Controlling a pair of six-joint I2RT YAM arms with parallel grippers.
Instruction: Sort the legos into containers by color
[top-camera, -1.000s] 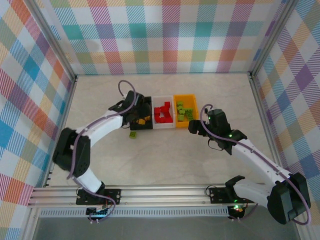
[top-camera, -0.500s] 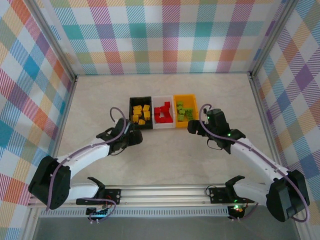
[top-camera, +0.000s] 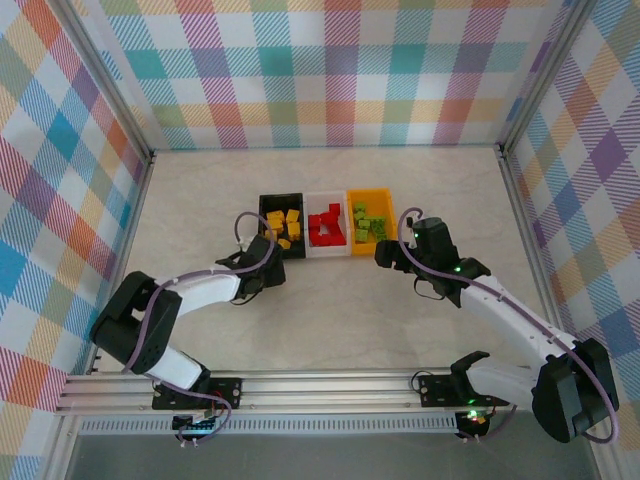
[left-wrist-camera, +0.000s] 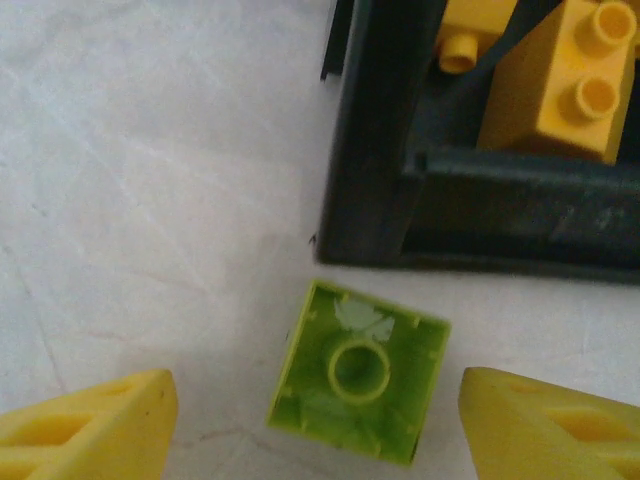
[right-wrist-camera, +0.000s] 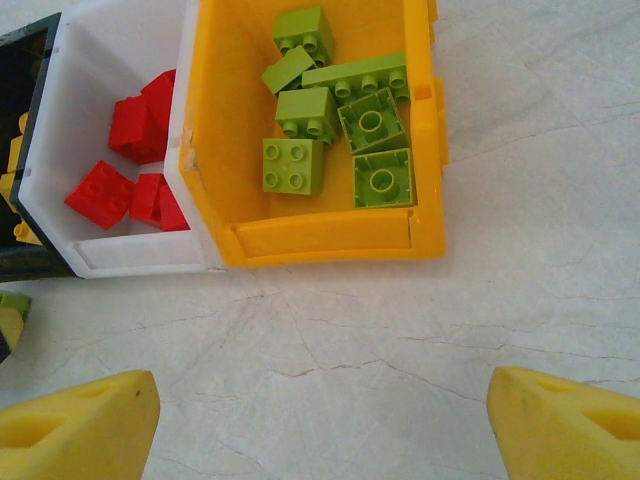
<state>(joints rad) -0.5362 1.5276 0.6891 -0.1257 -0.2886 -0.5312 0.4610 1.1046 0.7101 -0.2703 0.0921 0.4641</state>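
One lime green lego (left-wrist-camera: 358, 385) lies upside down on the table just in front of the black bin's (left-wrist-camera: 375, 150) near corner. My left gripper (left-wrist-camera: 320, 432) (top-camera: 268, 272) is open and low, one yellow finger on each side of that brick and apart from it. The black bin (top-camera: 262, 215) holds yellow legos (left-wrist-camera: 560, 80). In the white bin (right-wrist-camera: 125, 258) (top-camera: 327, 252) lie red legos (right-wrist-camera: 100, 193). Several green legos (right-wrist-camera: 330, 120) are in the orange bin (right-wrist-camera: 330, 240) (top-camera: 372, 197). My right gripper (right-wrist-camera: 320, 425) (top-camera: 383, 255) hangs open over bare table before the orange bin.
The three bins stand side by side, touching, mid-table. Checkered walls and metal frame rails close in the left, right and far sides. Pale marbled tabletop lies open in front of the bins and on both sides of them.
My left arm left the black bin, drew back to the left, then came forward and now straddles the green lego. The right arm has barely moved.
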